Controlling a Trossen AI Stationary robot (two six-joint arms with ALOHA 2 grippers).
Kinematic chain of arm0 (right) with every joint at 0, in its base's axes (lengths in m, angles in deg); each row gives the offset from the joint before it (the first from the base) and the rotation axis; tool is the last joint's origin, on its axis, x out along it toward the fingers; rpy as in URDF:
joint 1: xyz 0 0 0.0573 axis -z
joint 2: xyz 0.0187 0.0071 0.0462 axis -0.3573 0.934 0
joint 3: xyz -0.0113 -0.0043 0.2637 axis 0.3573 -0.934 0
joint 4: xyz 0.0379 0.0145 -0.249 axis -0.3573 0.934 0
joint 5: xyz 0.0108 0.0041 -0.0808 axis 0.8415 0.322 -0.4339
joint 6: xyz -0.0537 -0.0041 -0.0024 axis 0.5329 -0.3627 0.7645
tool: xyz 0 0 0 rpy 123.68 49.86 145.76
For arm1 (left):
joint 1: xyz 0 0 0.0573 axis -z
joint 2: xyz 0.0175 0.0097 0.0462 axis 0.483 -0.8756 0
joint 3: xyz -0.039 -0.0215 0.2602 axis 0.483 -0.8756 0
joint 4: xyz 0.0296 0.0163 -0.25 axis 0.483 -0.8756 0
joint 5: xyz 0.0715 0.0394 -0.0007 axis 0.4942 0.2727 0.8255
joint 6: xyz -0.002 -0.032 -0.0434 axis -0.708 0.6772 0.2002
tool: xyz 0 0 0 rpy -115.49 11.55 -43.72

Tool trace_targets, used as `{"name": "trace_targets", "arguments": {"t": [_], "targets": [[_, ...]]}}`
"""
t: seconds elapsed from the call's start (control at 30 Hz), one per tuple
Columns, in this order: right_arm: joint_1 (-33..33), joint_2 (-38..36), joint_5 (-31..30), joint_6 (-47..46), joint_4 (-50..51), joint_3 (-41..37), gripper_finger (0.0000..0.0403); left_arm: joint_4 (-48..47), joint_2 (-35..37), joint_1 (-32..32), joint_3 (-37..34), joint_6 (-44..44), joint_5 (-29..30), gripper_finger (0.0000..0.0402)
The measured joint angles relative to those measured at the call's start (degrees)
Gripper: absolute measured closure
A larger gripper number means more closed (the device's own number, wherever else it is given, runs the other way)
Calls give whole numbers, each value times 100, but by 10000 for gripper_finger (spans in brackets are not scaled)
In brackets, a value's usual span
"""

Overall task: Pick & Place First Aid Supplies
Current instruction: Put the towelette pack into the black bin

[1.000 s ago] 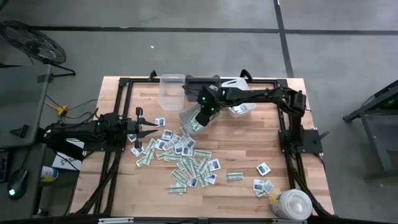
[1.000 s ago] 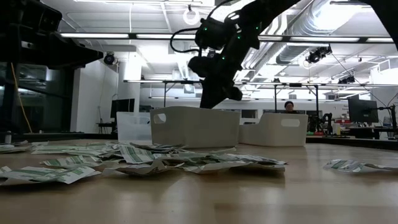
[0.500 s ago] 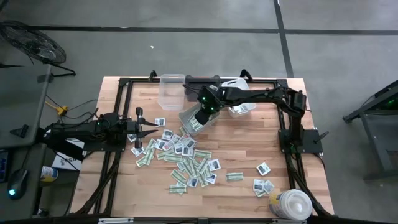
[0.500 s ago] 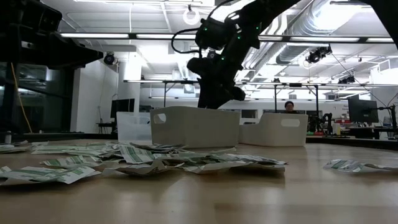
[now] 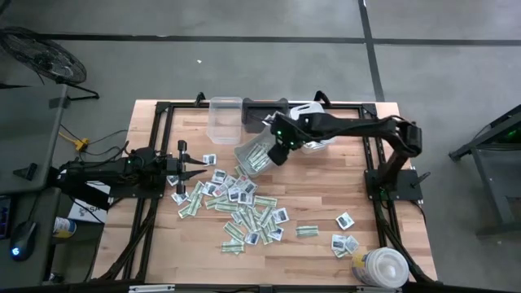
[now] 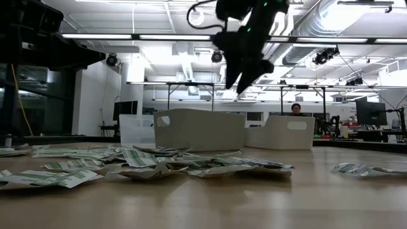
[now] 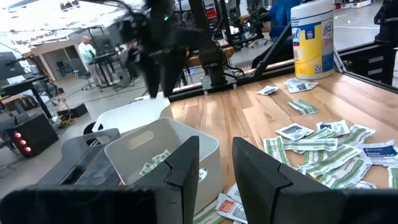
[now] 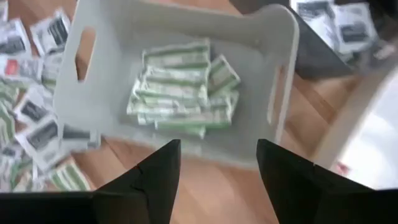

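Observation:
The first aid supplies [image 5: 240,207] lie spread as flat packets on the middle of the wooden table. Several green-and-white ones [image 8: 177,87] lie in a pale grey bin [image 5: 248,159] behind the heap. My right gripper [image 5: 277,152] hangs open above that bin, pointing steeply down, well clear of its rim in the low view [image 6: 240,81]; nothing is between its fingers [image 8: 217,180]. My left gripper [image 5: 194,171] waits level at the table's left side, open and holding nothing [image 7: 217,168].
A clear bin [image 5: 225,118] and a white bin [image 5: 316,140] stand along the far edge. A big round white tub [image 5: 383,267] stands at the near right corner, with a few loose packets [image 5: 343,240] beside it. A black frame rail [image 5: 163,114] runs round the table.
My right gripper has opened and risen from just above the grey bin's rim to well above it, drifting a little toward the table's right edge and tipping less steeply. The bin and the heap of packets have stayed where they were.

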Motion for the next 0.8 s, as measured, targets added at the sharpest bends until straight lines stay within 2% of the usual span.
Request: {"name": "trace_targets", "arguments": {"t": [0.23, 0.8], "targets": [[-501, -469, -427, -451, 909, -48, 202, -1, 1, -1, -1, -1, 1, 305], [-2236, -1681, -143, -2585, 398, -1991, 206, -1, 2, -2, 1, -2, 2, 305]]}}
